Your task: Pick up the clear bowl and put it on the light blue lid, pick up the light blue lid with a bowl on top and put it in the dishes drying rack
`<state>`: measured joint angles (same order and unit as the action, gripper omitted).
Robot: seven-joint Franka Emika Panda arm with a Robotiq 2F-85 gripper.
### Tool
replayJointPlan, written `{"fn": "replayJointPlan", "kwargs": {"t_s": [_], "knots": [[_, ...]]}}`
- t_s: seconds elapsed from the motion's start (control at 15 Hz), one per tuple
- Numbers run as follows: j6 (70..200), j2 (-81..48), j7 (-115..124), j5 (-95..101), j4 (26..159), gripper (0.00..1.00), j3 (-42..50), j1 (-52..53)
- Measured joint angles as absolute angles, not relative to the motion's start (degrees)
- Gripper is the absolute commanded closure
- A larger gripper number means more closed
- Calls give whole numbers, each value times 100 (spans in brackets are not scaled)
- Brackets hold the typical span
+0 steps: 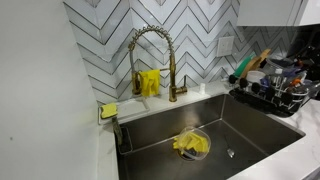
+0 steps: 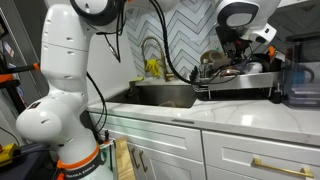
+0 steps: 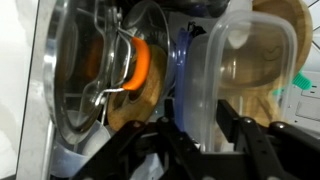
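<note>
In the wrist view my gripper (image 3: 208,125) is half open around the upright edge of the light blue lid (image 3: 185,70). A clear rounded-square bowl (image 3: 245,70) stands pressed against the lid's right side, also between the fingers. Both stand on edge among the dishes in the drying rack (image 2: 235,88). In an exterior view my gripper (image 2: 237,60) reaches down into the rack beside the sink. The rack also shows at the right in an exterior view (image 1: 272,95), where the lid is hidden among dark dishes.
A metal pot lid (image 3: 80,75) and an orange item (image 3: 142,62) stand left of the blue lid. A wooden board (image 3: 275,30) is behind. The steel sink (image 1: 160,130) holds a clear bowl with a yellow cloth (image 1: 192,144). A gold faucet (image 1: 150,55) rises behind.
</note>
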<state>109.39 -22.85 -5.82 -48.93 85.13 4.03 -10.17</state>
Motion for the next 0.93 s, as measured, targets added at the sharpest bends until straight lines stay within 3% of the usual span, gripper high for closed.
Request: {"fn": "replayJointPlan", "kwargs": {"t_s": [0.2,0.93], "knots": [[10941,-2080,-582,-4779,8514,0,404,-1014],[10675,-1337,-1232,-3598,8506,0,439,-1084]]}}
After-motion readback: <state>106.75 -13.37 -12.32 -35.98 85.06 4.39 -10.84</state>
